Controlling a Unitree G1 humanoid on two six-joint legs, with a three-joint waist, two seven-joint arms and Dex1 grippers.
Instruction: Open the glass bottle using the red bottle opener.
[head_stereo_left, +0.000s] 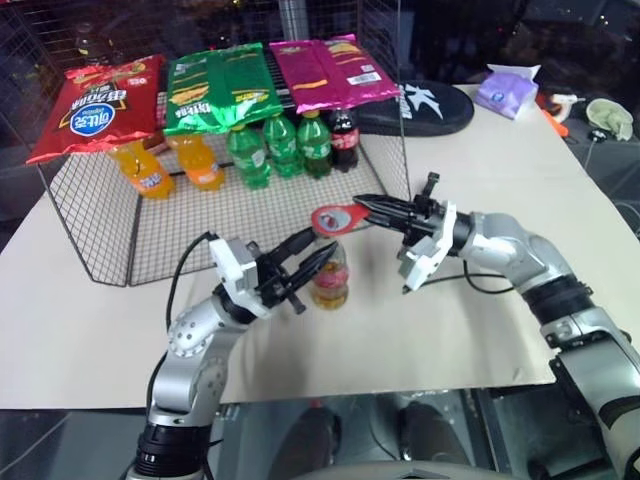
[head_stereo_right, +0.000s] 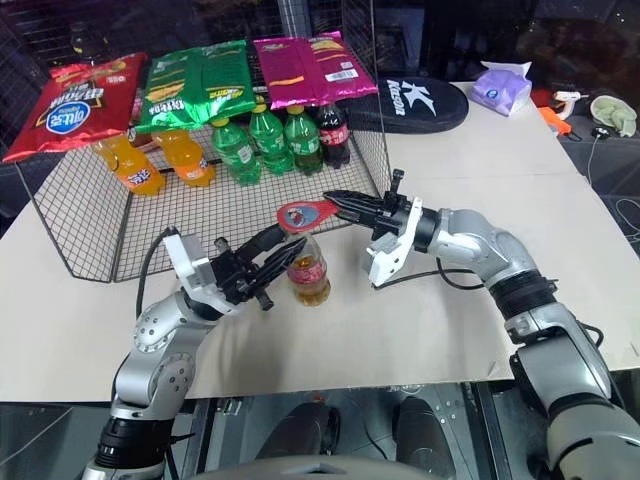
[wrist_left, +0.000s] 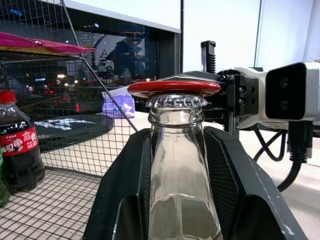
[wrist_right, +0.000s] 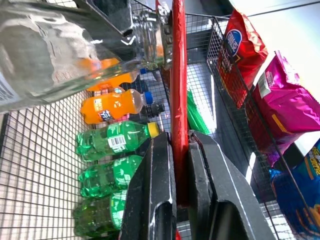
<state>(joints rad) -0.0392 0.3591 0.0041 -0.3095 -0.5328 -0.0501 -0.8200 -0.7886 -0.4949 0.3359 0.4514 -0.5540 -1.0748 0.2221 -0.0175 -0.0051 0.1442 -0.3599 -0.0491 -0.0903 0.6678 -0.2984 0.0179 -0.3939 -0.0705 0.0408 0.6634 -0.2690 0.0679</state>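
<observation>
Both arms were silver-grey metal, rounded at the joints, with black ribbed collars. The left pincer (head_stereo_left: 318, 262) had long black fingers on a white bracket, a black cable looping from it. The right pincer (head_stereo_left: 362, 208) matched: black fingers, a white angular housing with dark camera windows, and a thin black cable trailing beneath.

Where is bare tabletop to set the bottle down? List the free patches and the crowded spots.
Free: the tabletop beneath the right gripper and its arm, and the strip left of the left gripper, in front of the wire rack. Crowded: the rack, holding soda bottles with snack bags on top, and the far right corner with small items.
</observation>
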